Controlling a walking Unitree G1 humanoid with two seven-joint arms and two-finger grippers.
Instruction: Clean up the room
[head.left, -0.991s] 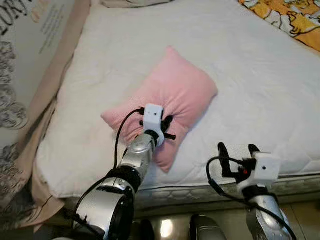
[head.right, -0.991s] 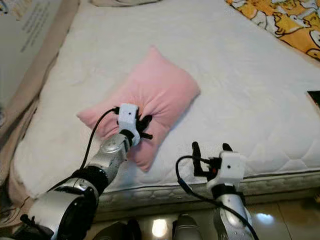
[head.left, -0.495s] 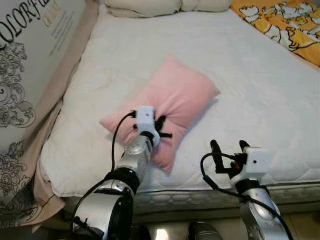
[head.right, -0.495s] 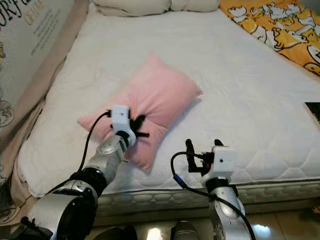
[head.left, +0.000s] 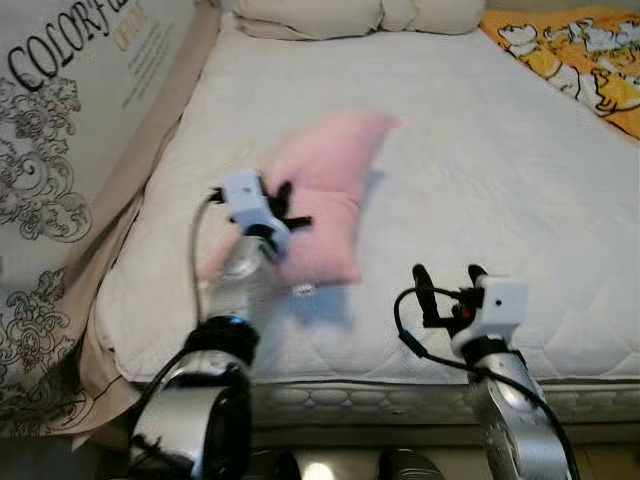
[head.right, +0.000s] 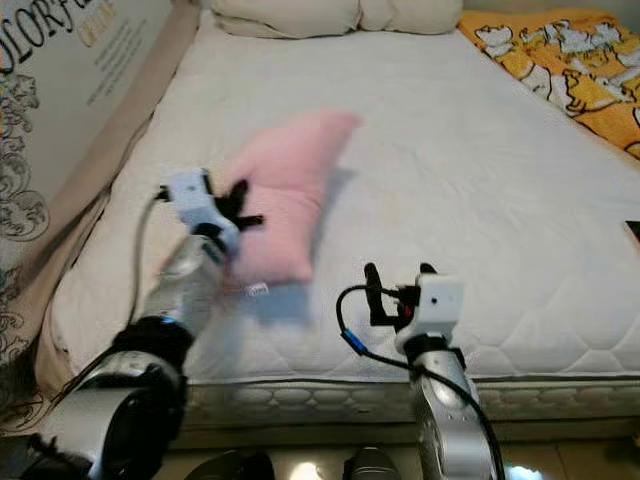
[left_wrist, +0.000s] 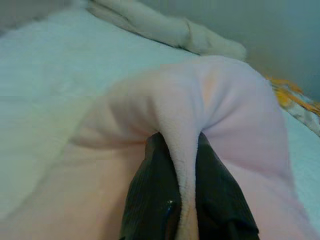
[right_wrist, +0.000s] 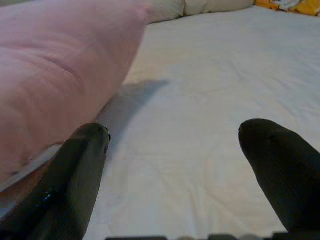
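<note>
- My left gripper (head.left: 285, 205) is pinched on a fold of the pink pillow (head.left: 325, 195); in the left wrist view both black fingers (left_wrist: 150, 200) press a ridge of pink fabric between them.
- Pillow appears raised off the white mattress (head.left: 480, 150) on its near side: a shadow lies under it and a small white tag (head.left: 303, 291) hangs at its lower edge. Its far corner points toward the head of the bed; I cannot tell whether that corner touches the mattress.
- Pillow and left arm are motion-blurred in both eye views.
- My right gripper (head.left: 445, 285) hovers over the near part of the mattress, to the right of the pillow and apart from it. Fingers spread wide, nothing between them; the right wrist view shows bare mattress in the gap and the pink pillow (right_wrist: 60, 80) beside one finger (right_wrist: 75, 170).
- Two cream pillows (head.left: 350, 15) lie at the head of the bed.
- An orange-yellow printed blanket (head.left: 580, 60) lies along the right side of the bed.
- A large printed fabric cover hangs at the bed's left side.
</note>
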